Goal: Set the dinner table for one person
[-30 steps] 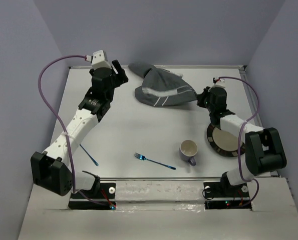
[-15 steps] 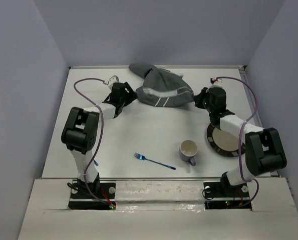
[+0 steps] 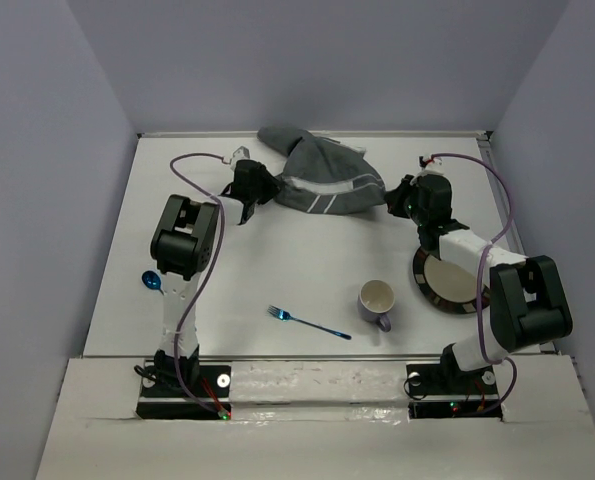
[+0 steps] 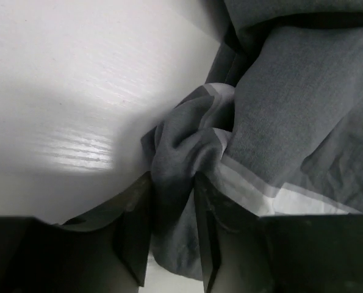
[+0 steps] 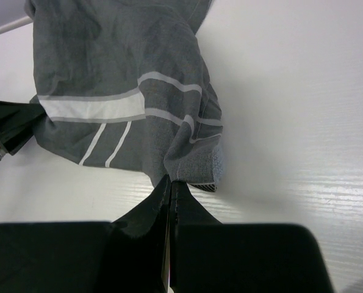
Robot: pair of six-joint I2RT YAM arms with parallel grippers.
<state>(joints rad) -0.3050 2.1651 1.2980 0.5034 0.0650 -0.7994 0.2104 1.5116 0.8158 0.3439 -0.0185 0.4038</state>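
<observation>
- The big, flat, matte-white rectangular dinner table [image 3: 277, 255] fills pretty much the whole floor of the top view, and everything else sits on it.
- A dark grey cloth placemat with pale stripes [image 3: 322, 180] lies at the far middle of the table, bunched up in a crumpled heap rather than flat.
- The left gripper [image 3: 267, 186] is at the heap's left edge. In its wrist view the gripper [image 4: 172, 201] is clenched on a thick rolled fold of the placemat [image 4: 291, 91], with cloth squeezed between both fingers and bare table [image 4: 77, 79] off to the side.
- The right gripper [image 3: 395, 200] is at the heap's right edge. Its wrist cam shows the gripper [image 5: 169, 183] pinched almost fully together, with the lower hem of the placemat [image 5: 108, 61] nipped right at the tips and white table [image 5: 291, 91] beside it.
- A round plate with a dark rim and cream middle [image 3: 447, 280] sits near the right side, partly under the right arm.
- A lavender mug with a pale inside [image 3: 377, 302] stands upright just left of the plate, not touching it.
- A blue-handled fork [image 3: 307, 322] lies at an angle near the front centre, tines pointing left.
- A small blue spoon [image 3: 153, 282] peeks out left of the left arm; only its bowl shows.
</observation>
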